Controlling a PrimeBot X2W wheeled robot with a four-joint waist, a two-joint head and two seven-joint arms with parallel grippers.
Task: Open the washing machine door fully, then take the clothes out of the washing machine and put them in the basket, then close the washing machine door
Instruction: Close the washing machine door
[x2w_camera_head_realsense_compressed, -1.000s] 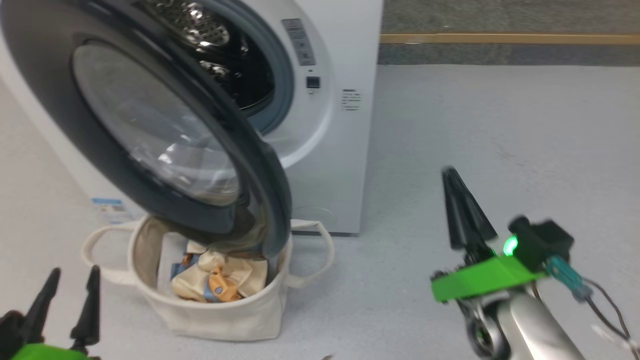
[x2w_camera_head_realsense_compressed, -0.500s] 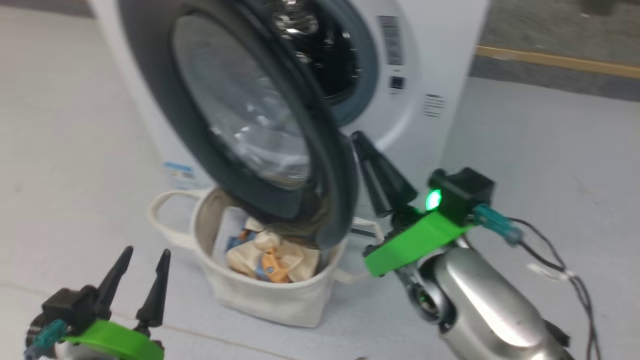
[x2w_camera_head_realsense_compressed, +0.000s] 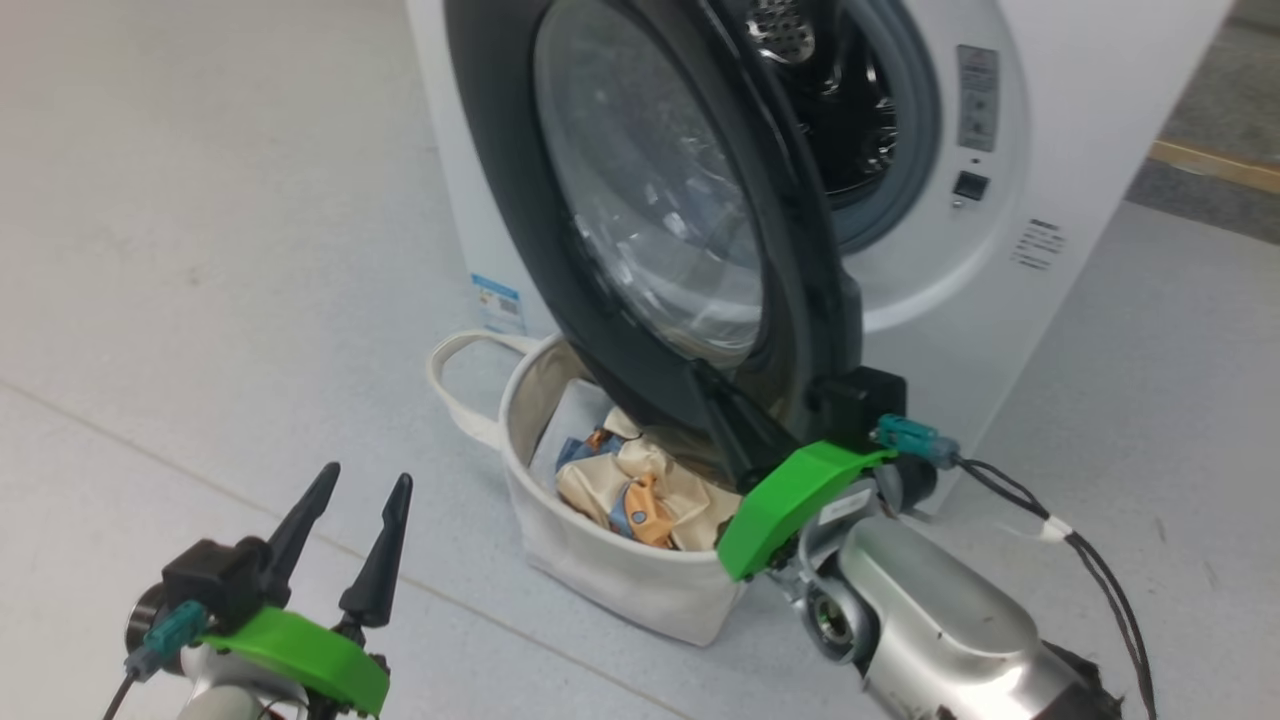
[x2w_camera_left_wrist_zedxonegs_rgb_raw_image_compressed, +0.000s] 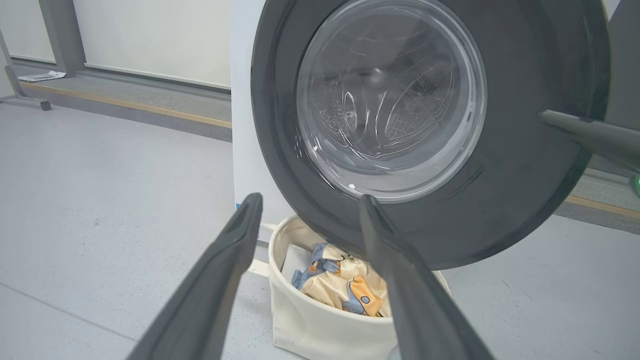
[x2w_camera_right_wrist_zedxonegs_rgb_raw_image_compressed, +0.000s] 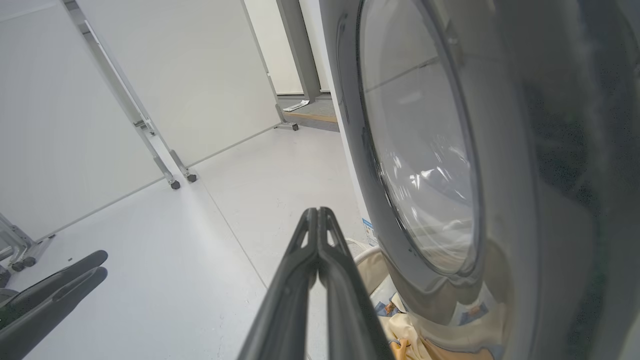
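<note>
The white washing machine stands with its black-rimmed door swung out over the basket. The cream basket holds the clothes, cream and blue with orange patches. My right gripper is shut and empty, its fingers lying close along the lower outer rim of the door; I cannot tell whether they touch. In the right wrist view the right gripper points past the door. My left gripper hangs open and empty over the floor, left of the basket. The left wrist view looks through the left gripper at the door, basket and clothes.
Pale floor lies open to the left of the machine. A white panel on a wheeled metal frame stands beyond it. A yellow floor strip runs at the far right. A black cable trails from my right wrist.
The head camera has turned, shifting the whole scene right. My shut right gripper has moved left from the open floor to the door's lower outer rim. The left gripper stays open.
</note>
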